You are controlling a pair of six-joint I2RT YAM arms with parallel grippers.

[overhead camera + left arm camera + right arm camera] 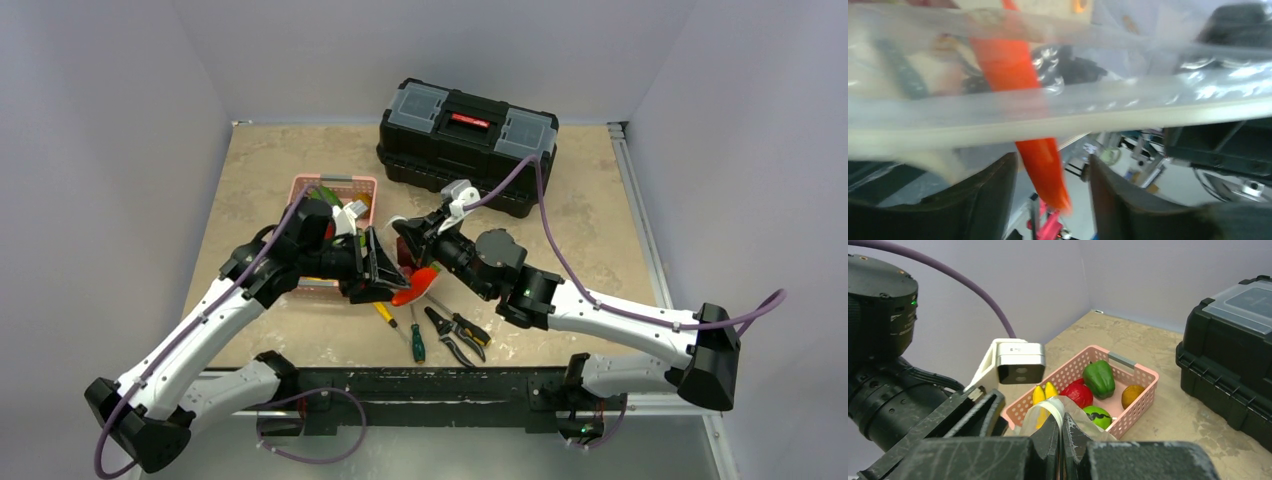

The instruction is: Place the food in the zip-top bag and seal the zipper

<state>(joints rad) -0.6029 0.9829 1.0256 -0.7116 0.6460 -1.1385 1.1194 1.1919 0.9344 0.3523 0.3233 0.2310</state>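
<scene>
Grey walls close in the table on the left, back and right. The black toolbox fills the far middle, and the pink basket sits left of it, close under my left arm. Bare room lies on the right, between my right forearm and the table's right edge, and in a narrow strip left of the basket. Toward the near edge, a yellow-handled screwdriver, a green-handled screwdriver and pliers lie just below where my two grippers meet.

My right gripper is pressed together, pinching the rim of the zip-top bag where its whitish strip folds over. My left gripper is spread. The zipper runs straight across just past its fingers; whether they touch it I cannot tell, as that view is blurred. An orange carrot shows through the plastic and crosses the zipper, its tip hanging between my left fingers, close beside one of them.

Other food is in the basket: a green pepper, a red piece, a yellow banana, a brown piece and a round green piece.
</scene>
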